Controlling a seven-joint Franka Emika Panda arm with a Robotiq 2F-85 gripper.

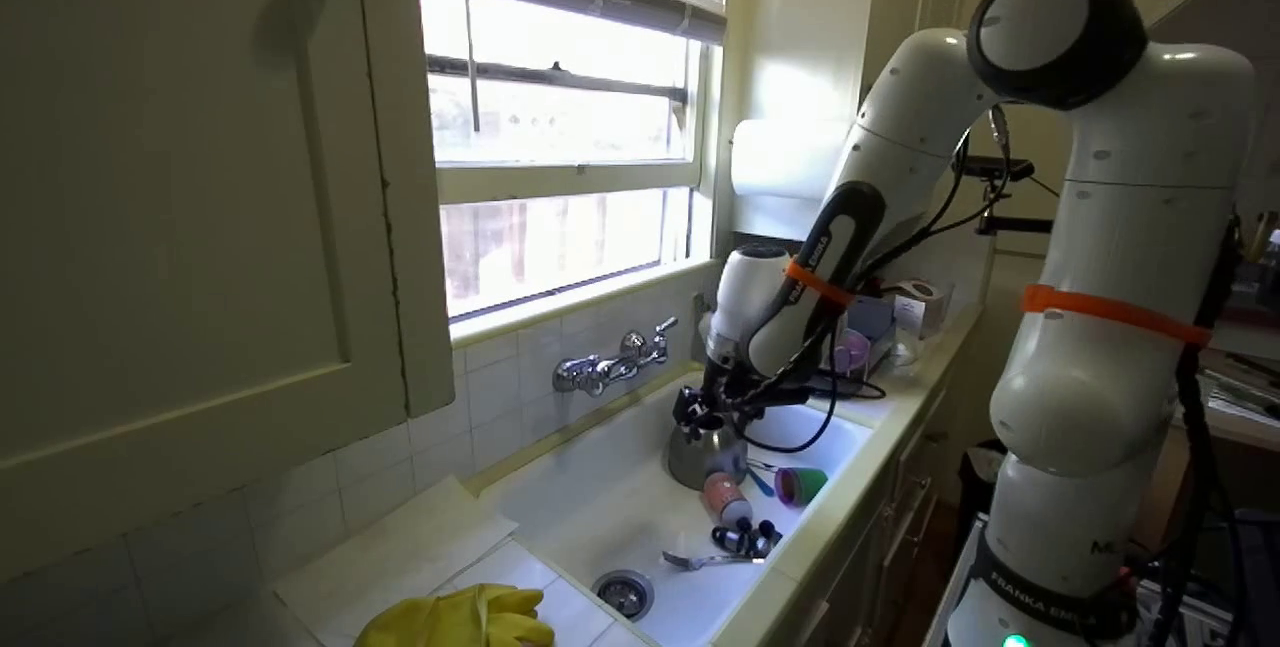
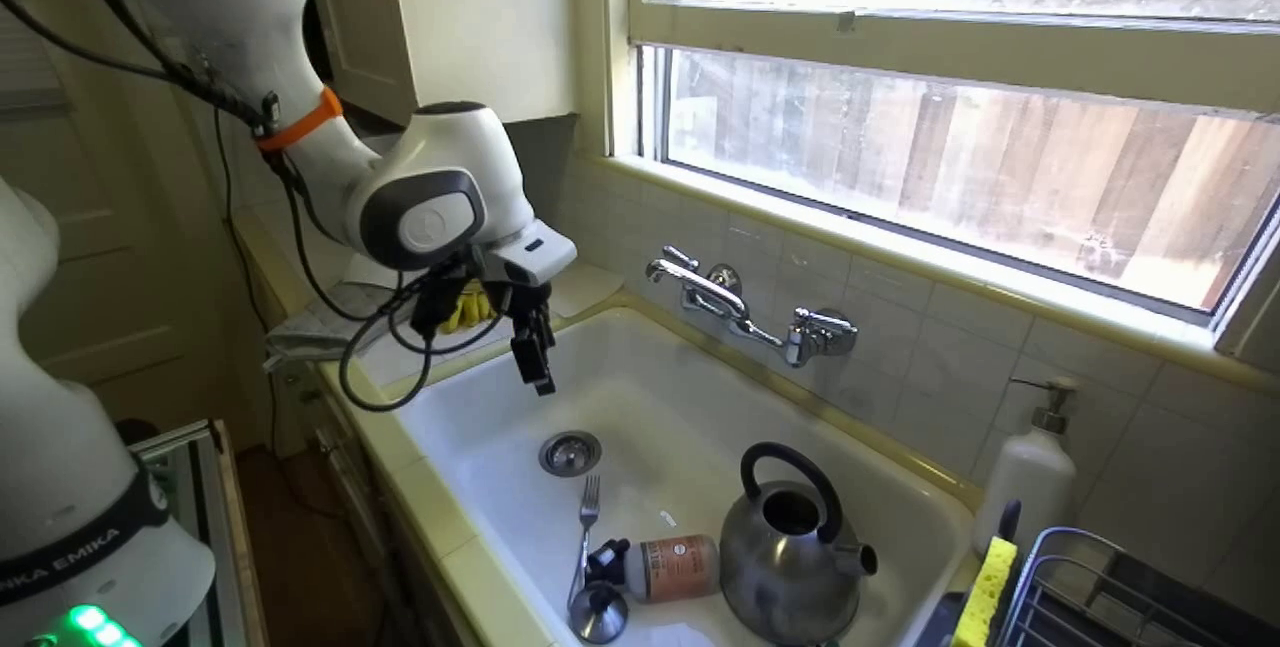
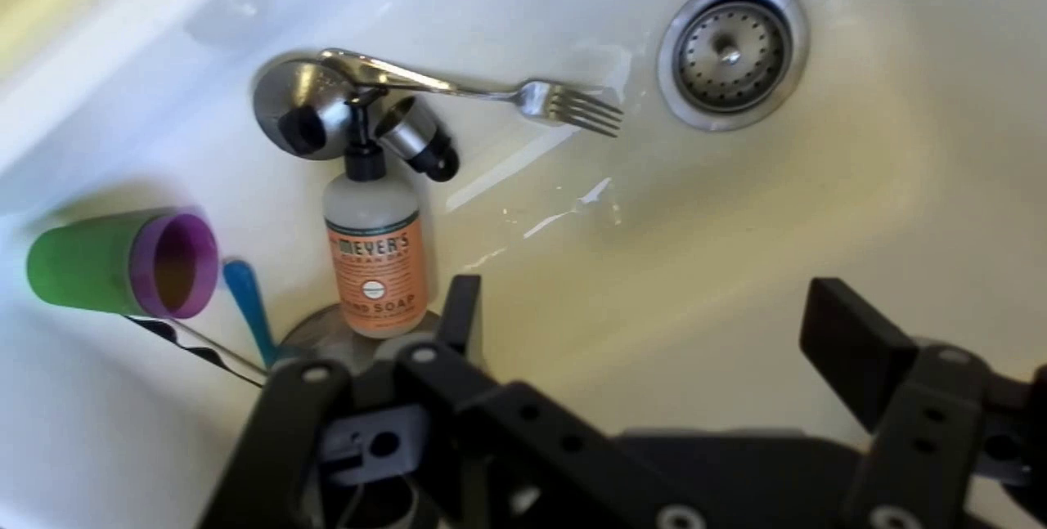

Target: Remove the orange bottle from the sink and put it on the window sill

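The orange bottle (image 1: 727,499), a clear soap bottle with an orange label and black pump, lies on its side in the white sink (image 2: 660,397). In an exterior view the bottle (image 2: 682,567) lies against the kettle's side. In the wrist view the bottle (image 3: 378,267) is left of the fingers, its base over part of the kettle. My gripper (image 3: 642,300) is open and empty above the sink floor. In an exterior view the gripper (image 2: 540,382) hangs over the drain end, apart from the bottle. The window sill (image 2: 900,257) runs behind the taps; it also shows in an exterior view (image 1: 580,302).
A steel kettle (image 2: 790,567) stands beside the bottle. A fork (image 3: 564,104), steel pieces near the pump and a green-purple cup (image 3: 90,263) lie in the sink. Chrome taps (image 2: 740,307) jut from the wall below the sill. A white soap dispenser (image 2: 1030,472) and dish rack (image 2: 1090,587) stand at one end.
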